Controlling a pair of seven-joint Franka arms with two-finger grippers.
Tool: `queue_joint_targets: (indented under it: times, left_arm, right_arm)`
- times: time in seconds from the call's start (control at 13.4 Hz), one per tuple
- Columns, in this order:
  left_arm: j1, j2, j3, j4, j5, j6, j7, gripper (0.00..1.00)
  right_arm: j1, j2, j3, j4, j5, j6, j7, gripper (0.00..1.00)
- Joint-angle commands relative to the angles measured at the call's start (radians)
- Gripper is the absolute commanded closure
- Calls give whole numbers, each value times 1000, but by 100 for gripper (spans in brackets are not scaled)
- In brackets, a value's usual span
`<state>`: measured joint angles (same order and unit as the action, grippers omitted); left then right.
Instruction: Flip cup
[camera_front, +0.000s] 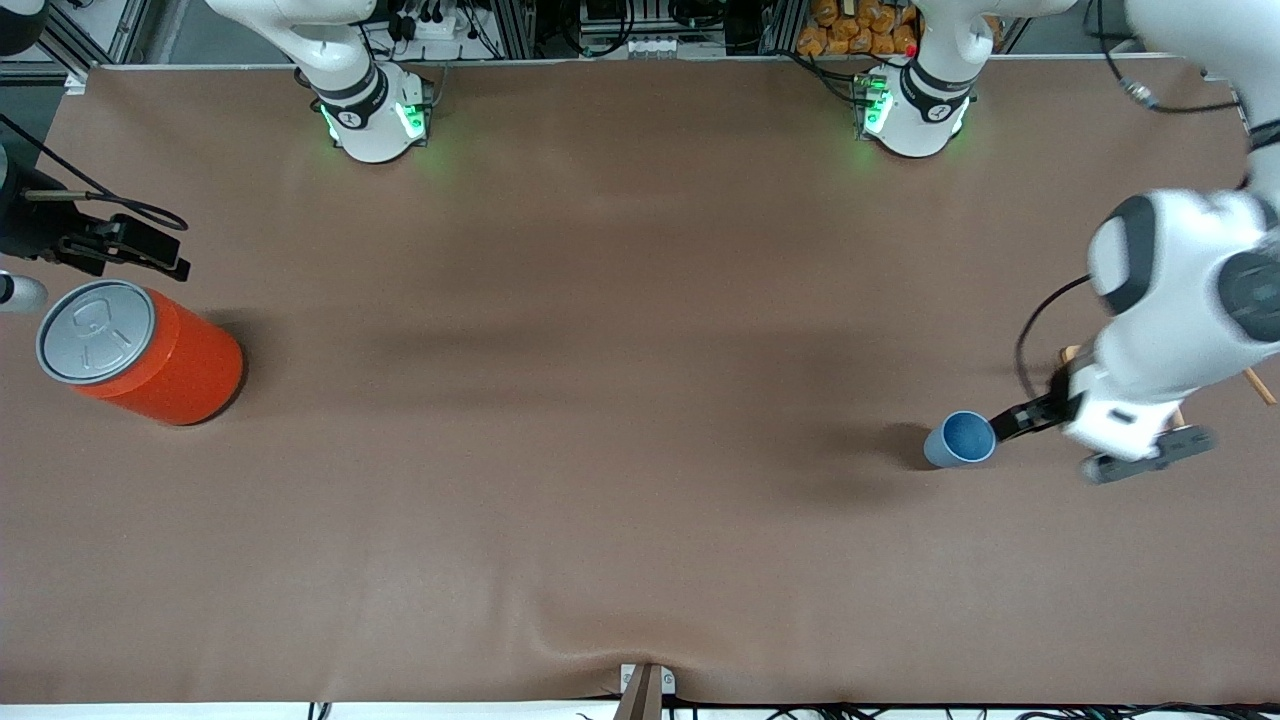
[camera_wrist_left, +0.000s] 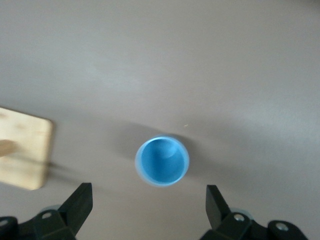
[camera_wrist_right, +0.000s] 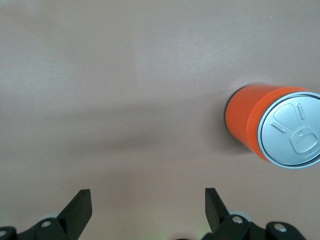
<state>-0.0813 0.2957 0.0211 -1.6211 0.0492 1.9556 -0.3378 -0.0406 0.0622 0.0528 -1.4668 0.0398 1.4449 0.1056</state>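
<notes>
The small light-blue cup (camera_front: 960, 438) stands upright on the brown table, mouth up, toward the left arm's end; its darker blue inside shows. My left gripper (camera_front: 1003, 426) hovers high above it, fingertips well over the rim. In the left wrist view the cup (camera_wrist_left: 162, 161) sits just ahead of the left gripper (camera_wrist_left: 149, 200), whose black fingers (camera_wrist_left: 80, 200) are spread wide and open with nothing between them. My right gripper (camera_front: 165, 258) waits over the table at the right arm's end, open and empty, as the right wrist view (camera_wrist_right: 148, 200) shows.
A big orange can (camera_front: 150, 360) with a grey lid stands near the right gripper, also seen as the can (camera_wrist_right: 250, 122). A light wooden piece (camera_wrist_left: 25, 147) lies on the table next to the cup, partly under the left arm (camera_front: 1070, 355).
</notes>
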Motion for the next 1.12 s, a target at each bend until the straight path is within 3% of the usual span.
queue_joint_targets:
  times: [0.0,0.22,1.04]
  left_arm:
    - [53,-52,-3,47,20,-115,158,0]
    - [77,-102,-6,46,6,-123,261,0]
    - [69,-296,-55,43,-35,-371,252,0]
  right_arm:
    - [-1,-2,1,-4,8,6,13,0]
    - [-1,-2,1,-4,8,6,13,0]
    - [-1,-2,1,-4,8,5,13,0]
